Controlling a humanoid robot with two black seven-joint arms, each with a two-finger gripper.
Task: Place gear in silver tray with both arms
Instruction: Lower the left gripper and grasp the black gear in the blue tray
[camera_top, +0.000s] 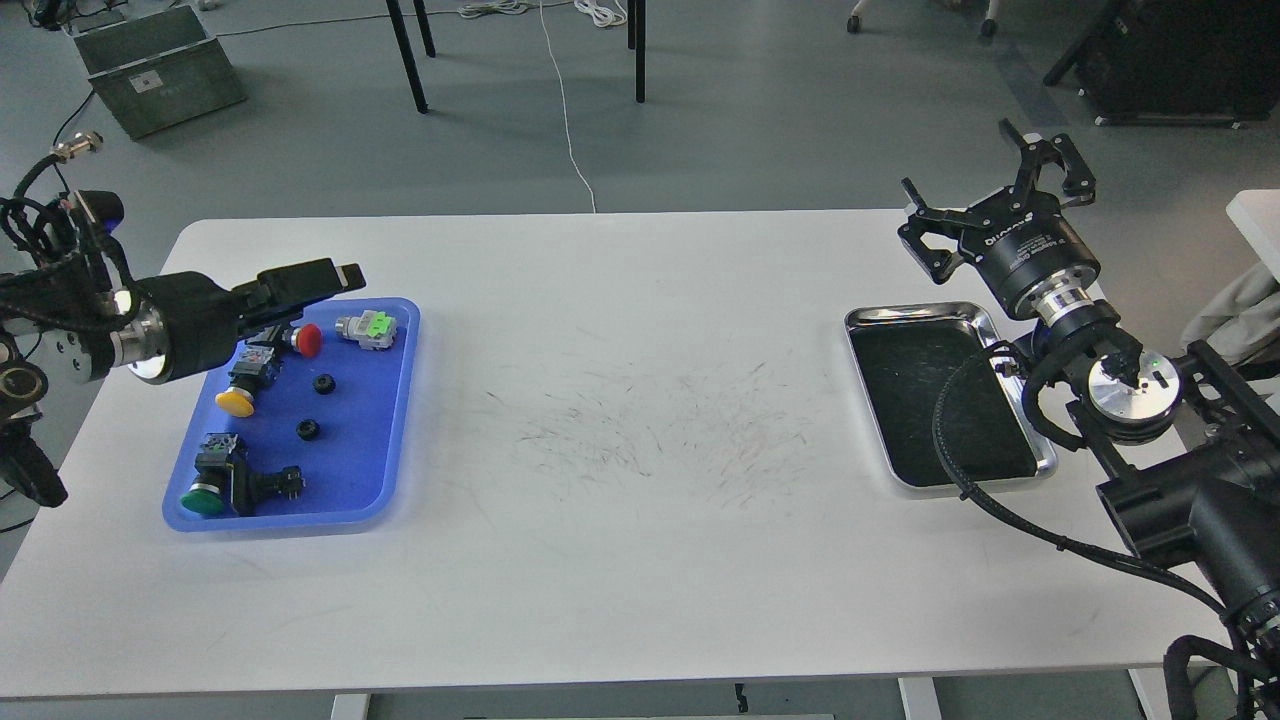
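Two tiny black gears lie in the blue tray (385, 420), one (323, 383) near its middle and the other (307, 430) just below it. The silver tray (915, 310) sits at the right of the table with a dark base and nothing in it. My left gripper (343, 276) reaches in level from the left, over the blue tray's far edge and above the switches. It is seen side-on, so its fingers cannot be told apart. My right gripper (985, 185) is open and empty, raised behind the silver tray's far right corner.
The blue tray also holds push-button switches: red (307, 340), green-and-grey (366, 329), yellow (236, 401) and green (204, 498). The white table's middle (640, 420) is scuffed. My right arm's cable (975, 480) hangs over the silver tray's right side.
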